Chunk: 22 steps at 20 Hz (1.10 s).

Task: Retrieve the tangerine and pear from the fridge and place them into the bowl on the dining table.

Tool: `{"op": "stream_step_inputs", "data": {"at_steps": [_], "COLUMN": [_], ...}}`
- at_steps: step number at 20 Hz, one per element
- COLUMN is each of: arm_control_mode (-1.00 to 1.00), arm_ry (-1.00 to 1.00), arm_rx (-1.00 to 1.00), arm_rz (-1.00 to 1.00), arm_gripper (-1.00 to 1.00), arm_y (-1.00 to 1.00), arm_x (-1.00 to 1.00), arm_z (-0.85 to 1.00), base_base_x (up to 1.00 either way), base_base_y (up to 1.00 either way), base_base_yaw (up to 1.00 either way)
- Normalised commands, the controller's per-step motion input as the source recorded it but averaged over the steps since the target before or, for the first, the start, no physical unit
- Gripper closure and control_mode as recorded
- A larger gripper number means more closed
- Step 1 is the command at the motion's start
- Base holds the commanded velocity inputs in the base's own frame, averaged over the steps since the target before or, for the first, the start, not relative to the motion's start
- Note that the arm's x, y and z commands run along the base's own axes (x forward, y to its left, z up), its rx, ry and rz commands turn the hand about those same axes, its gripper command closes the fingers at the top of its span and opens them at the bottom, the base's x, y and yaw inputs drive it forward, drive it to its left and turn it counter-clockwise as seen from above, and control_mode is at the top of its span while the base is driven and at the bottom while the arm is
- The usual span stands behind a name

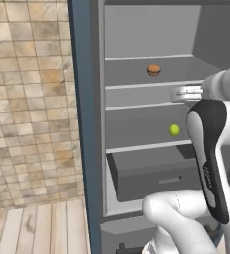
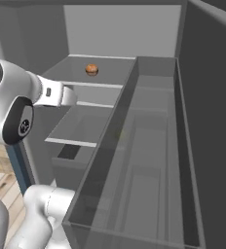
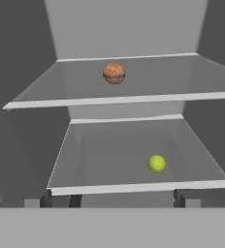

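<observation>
Tan wall tiles and a wooden floor flank the fridge, which stands open on grey shelves. Nearest, the gripper hangs in front of the compartments with its jaws spread wide and nothing between them; the dark fingertips rise at the foot of the hand view. Just beyond, the pear sits on the lower shelf, right of centre, above the drawer. Farther back and higher, the tangerine rests on the upper shelf, well apart from the pear.
</observation>
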Motion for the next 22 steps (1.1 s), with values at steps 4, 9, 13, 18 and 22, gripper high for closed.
{"op": "stream_step_inputs", "data": {"at_steps": [4,9,13,18,22], "arm_control_mode": [-1.0,-1.0,-1.0,-1.0,-1.0], "arm_ry": [-0.03,0.0,0.03,0.01,0.0], "arm_rx": [0.0,0.0,0.0,0.0,0.0], "arm_rz": [0.0,0.0,0.0,0.0,0.0], "arm_gripper": [-1.0,-1.0,-1.0,-1.0,-1.0], "arm_y": [0.0,0.0,0.0,-0.04,-0.1], "arm_x": [0.05,0.01,0.26,0.42,0.48], "arm_z": [0.34,0.39,0.13,0.0,0.0], "base_base_x": [0.0,0.0,0.0,0.0,0.0], "base_base_y": [0.0,0.0,0.0,0.0,0.0], "base_base_yaw": [0.0,0.0,0.0,0.0,0.0]}}
